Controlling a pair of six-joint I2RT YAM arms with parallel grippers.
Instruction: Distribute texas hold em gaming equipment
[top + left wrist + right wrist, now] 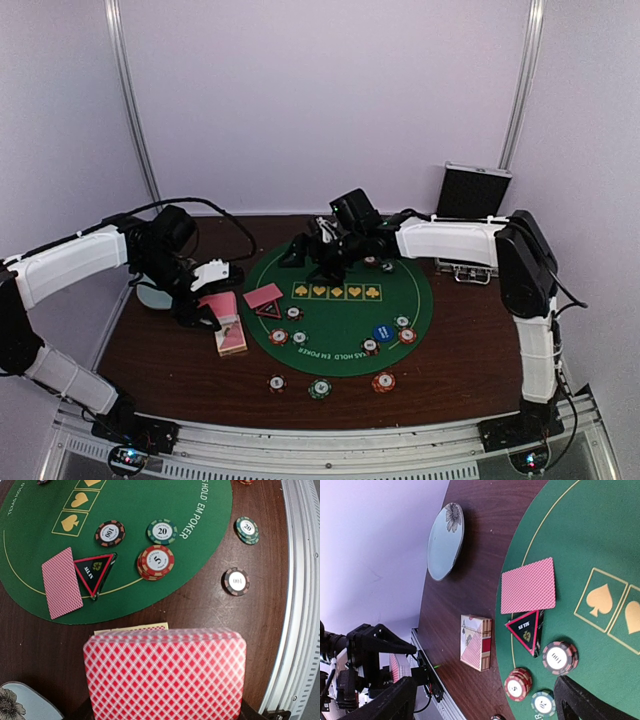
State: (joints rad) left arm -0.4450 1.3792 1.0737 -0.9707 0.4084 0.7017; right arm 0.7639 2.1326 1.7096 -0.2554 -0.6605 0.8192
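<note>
A stack of pink-red-backed playing cards (pixel 165 675) fills the left wrist view's lower centre, clamped in the closed left tool (pixel 205 312). Above it, a single card (pixel 61 582) lies at the green felt mat's (pixel 135 500) edge, touching the black red-edged triangular marker (pixel 94 572); striped poker chips (pixel 156 561) sit to its right. Mid-frame from above, the right tool (pixel 325 270) stands open, empty.

Mat (pixel 130 500): green, gold suit symbols, white lettering; tabletop (pixel 200 605) dark brown wood grain. Deck (pixel 165 675) and card (pixel 61 582): pink-red and white lattice backs. Triangular marker (pixel 93 573) black, red edge; chip (pixel 156 561) red, pale-striped rim; dish (pixel 445 540) pale blue, flower print.
</note>
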